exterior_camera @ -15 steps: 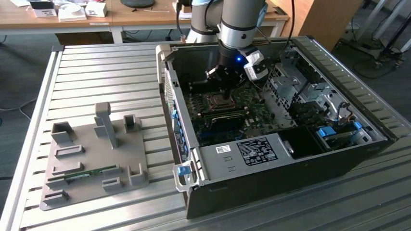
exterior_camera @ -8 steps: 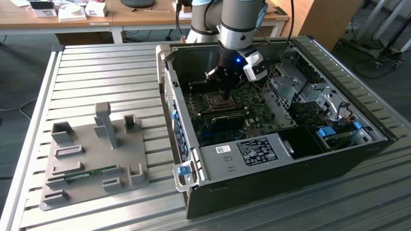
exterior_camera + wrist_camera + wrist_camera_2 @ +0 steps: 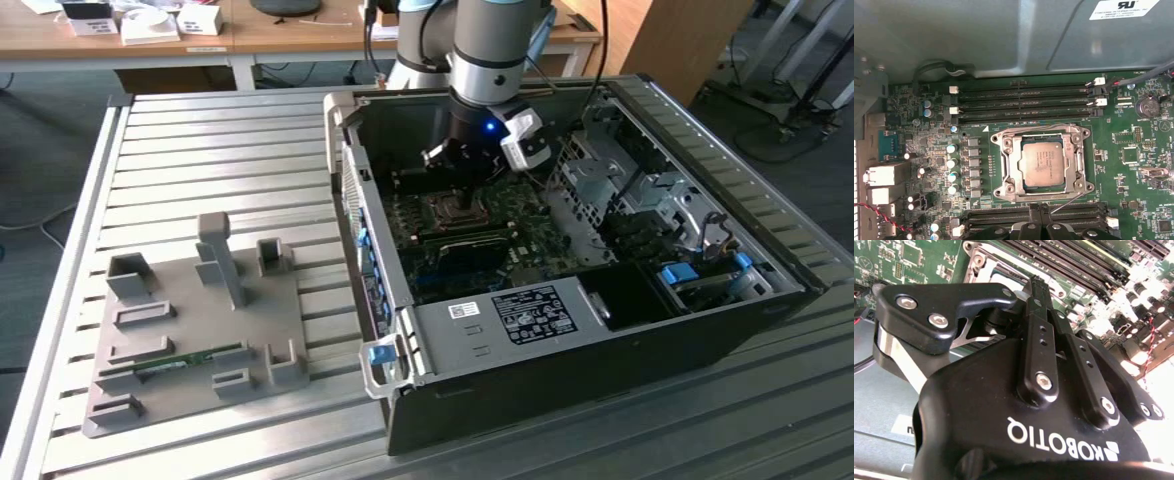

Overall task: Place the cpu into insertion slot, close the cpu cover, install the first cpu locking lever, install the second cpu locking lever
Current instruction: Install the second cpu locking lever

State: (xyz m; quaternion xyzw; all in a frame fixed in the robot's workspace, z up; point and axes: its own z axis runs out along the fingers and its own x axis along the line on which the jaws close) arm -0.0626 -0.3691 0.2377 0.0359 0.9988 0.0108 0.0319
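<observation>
The cpu [image 3: 1042,163] lies flat in the insertion slot [image 3: 1006,165]. Your gripper [image 3: 1040,212] hovers beside it, fingers together and empty. Thin, light, fragile: grip its edges only.

Gripper [image 3: 1035,282] body hid most of the insertion slot [image 3: 1004,271] in the second wrist view, fingertip state unclear, cpu cover beside the slot too indistinct to separate from its rim.

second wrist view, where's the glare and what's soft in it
In the second wrist view the circuit board washes out to white toward the frame's right edge; the claw body close to the lens looks soft. In the first wrist view the cpu is evenly lit and legible.
</observation>
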